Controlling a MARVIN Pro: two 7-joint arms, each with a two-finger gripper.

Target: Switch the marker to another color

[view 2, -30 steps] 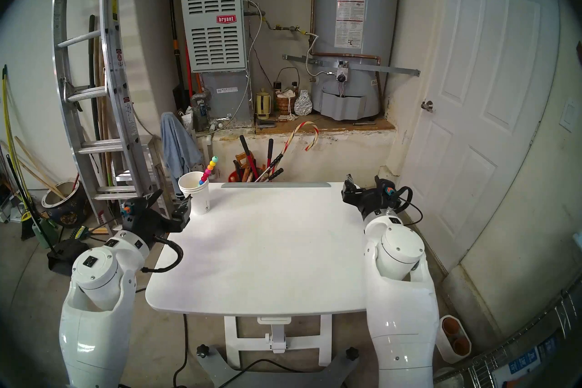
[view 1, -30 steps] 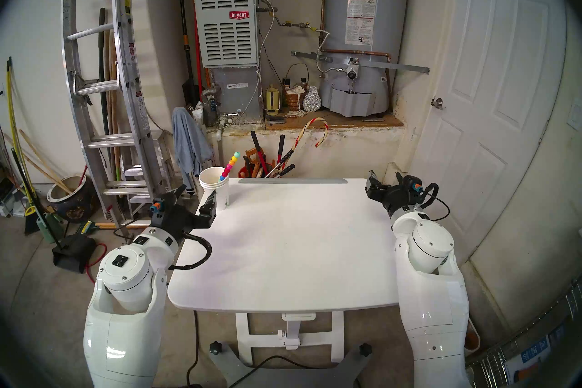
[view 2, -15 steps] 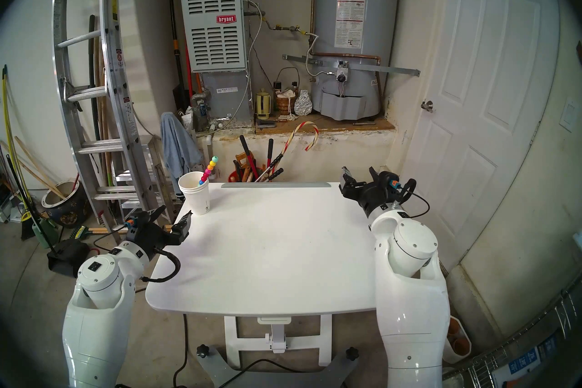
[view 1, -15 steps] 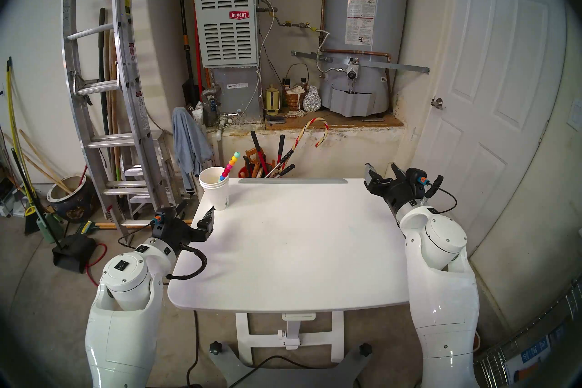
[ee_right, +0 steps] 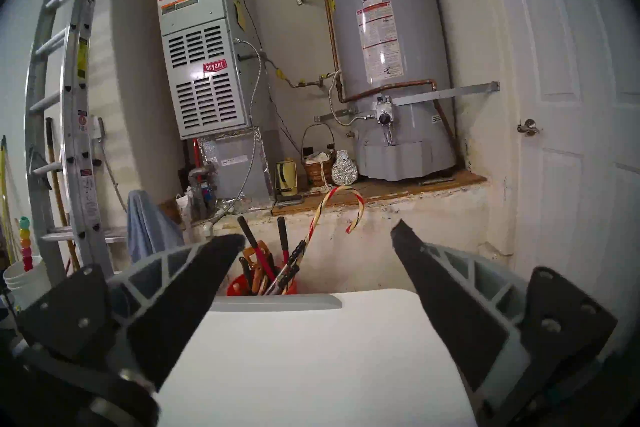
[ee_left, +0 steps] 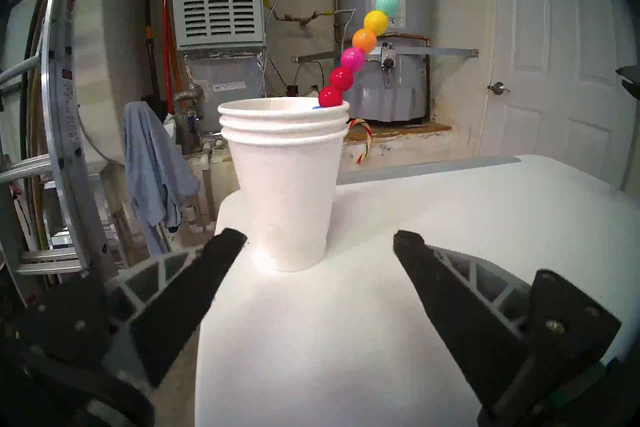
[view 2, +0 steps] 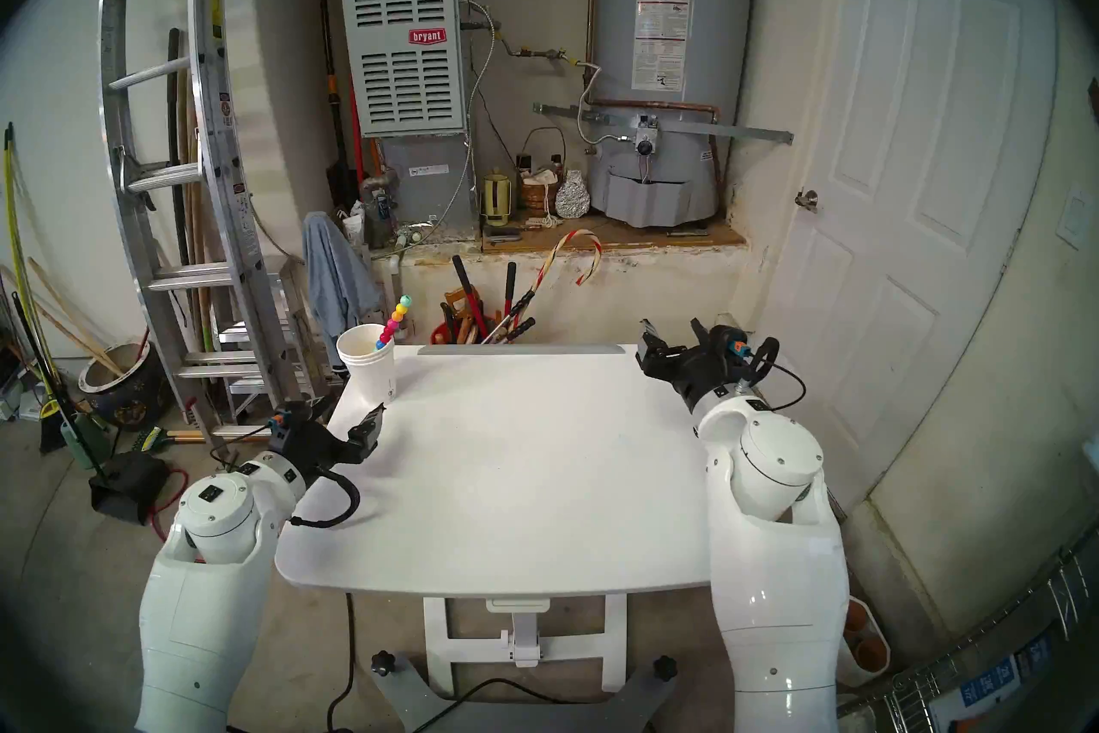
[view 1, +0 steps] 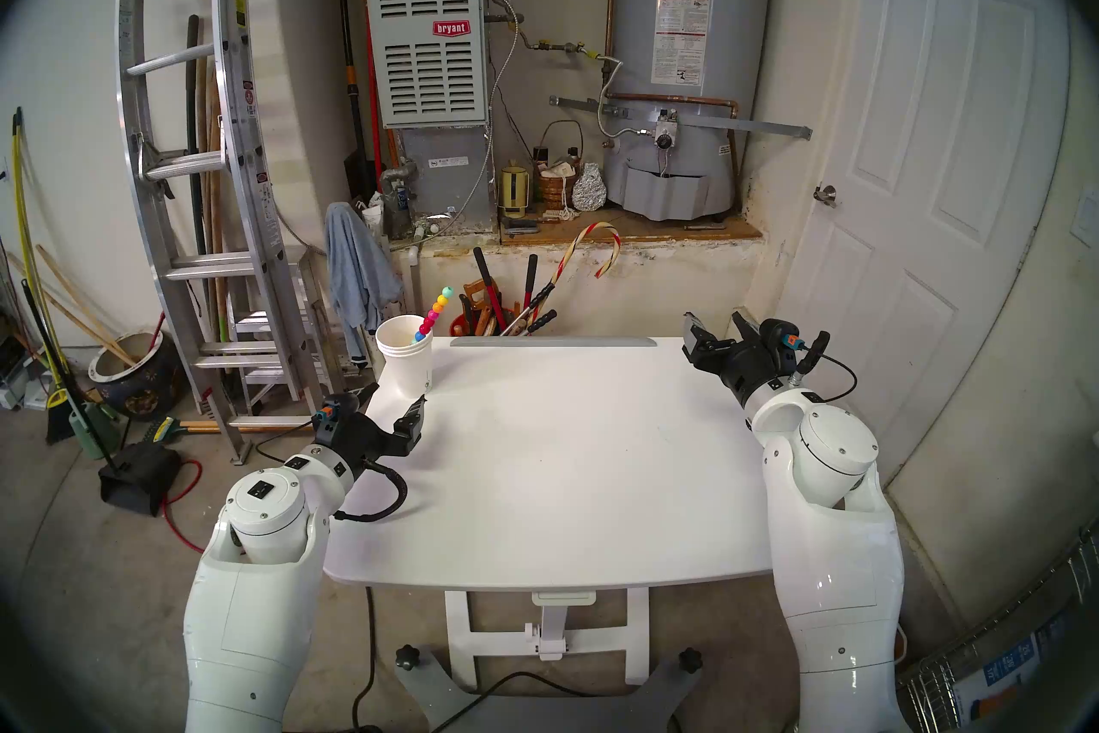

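The bead marker [view 1: 435, 314] is standing tilted in the stack of white paper cups [view 1: 407, 366] at the table's [view 1: 565, 476] 10 o'clock corner, its teal tip leaning toward 1 o'clock. The left gripper [view 1: 392, 404] is hovering released and empty just at 6 o'clock of the cups, jaws spread. The right gripper [view 1: 716, 330] is hanging released and empty at the table's 2 o'clock corner, well apart from the marker.
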